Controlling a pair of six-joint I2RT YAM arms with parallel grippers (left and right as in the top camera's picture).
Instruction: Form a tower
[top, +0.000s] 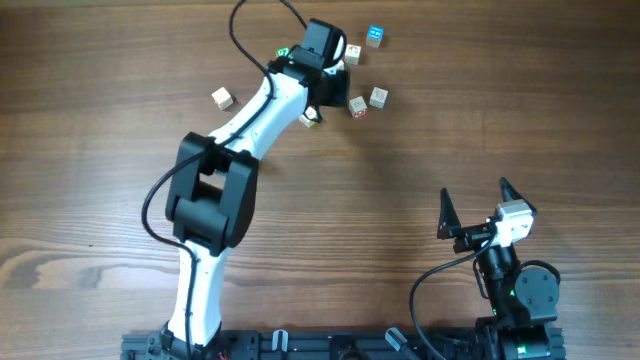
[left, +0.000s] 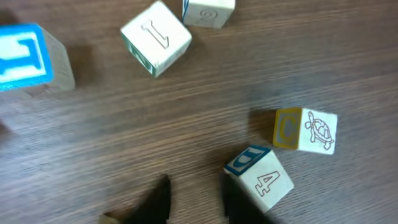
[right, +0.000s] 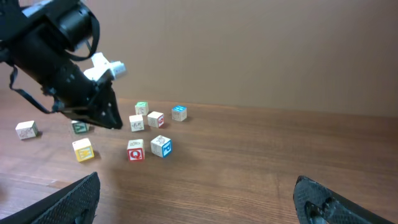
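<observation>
Left gripper: opening, slightly parted so far, empty.
Cube marked 4: lying just beside one finger.
Right gripper: being held wide, empty.

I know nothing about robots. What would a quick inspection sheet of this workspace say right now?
Surface: brown wood-grain table.
Job's things: about nine small printed cubes, two stacked and mostly hidden behind the left arm, the rest scattered singly.
Clutter: nothing seen.
Hands: left hand is low among the cubes, fingers slightly apart, nothing between them; right hand is wide open and empty, away from the cubes.
Cables: a black cable loops over the left arm; another runs beside the right arm's base.
Surroundings: plain brown wall behind the table.
</observation>
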